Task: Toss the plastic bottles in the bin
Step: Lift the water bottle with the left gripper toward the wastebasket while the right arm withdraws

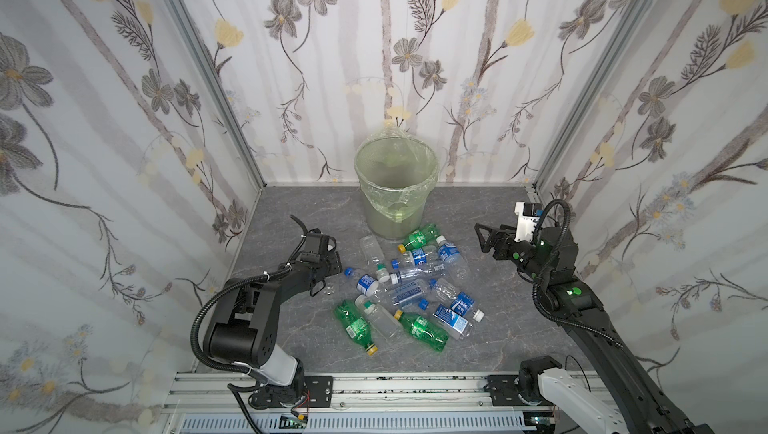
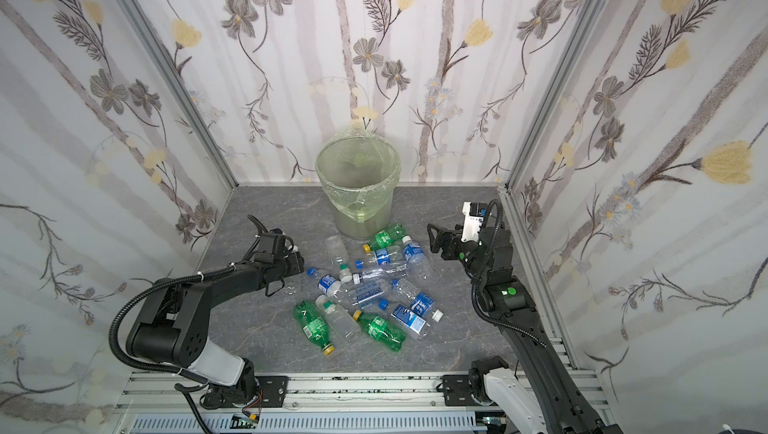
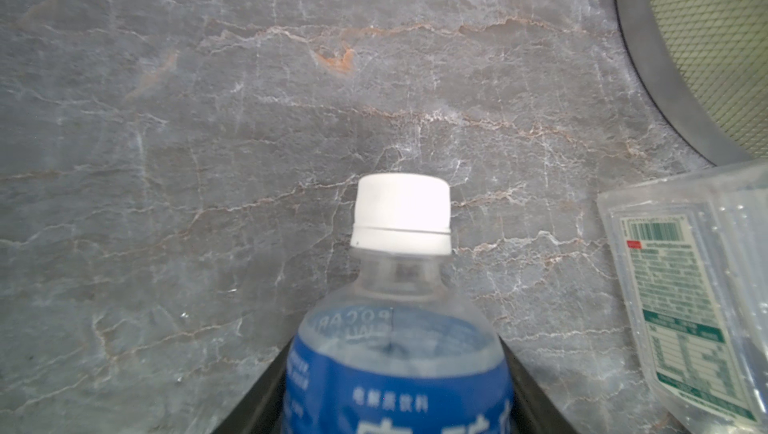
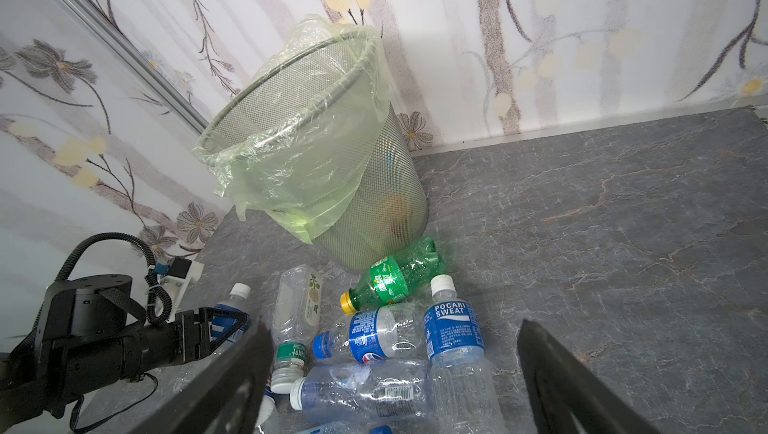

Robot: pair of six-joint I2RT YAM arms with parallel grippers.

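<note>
Several plastic bottles (image 1: 411, 286) lie in a heap on the grey table in front of the bin (image 1: 390, 211), clear ones with blue labels and green ones with yellow caps. The bin is a round mesh bucket lined with a light-green bag, standing by the back wall in both top views (image 2: 357, 207). My left gripper (image 3: 397, 353) is at the heap's left edge, shut on a blue-labelled bottle with a white cap (image 3: 401, 211). Right of the heap, my right gripper (image 4: 392, 323) hangs open and empty above the table (image 1: 482, 238).
A flat clear bottle with a green label (image 3: 685, 294) lies close beside the held bottle. A green bottle (image 4: 395, 278) rests against the bin's foot. Something orange (image 4: 395, 211) shows through the bin's mesh. Wallpapered walls close in three sides.
</note>
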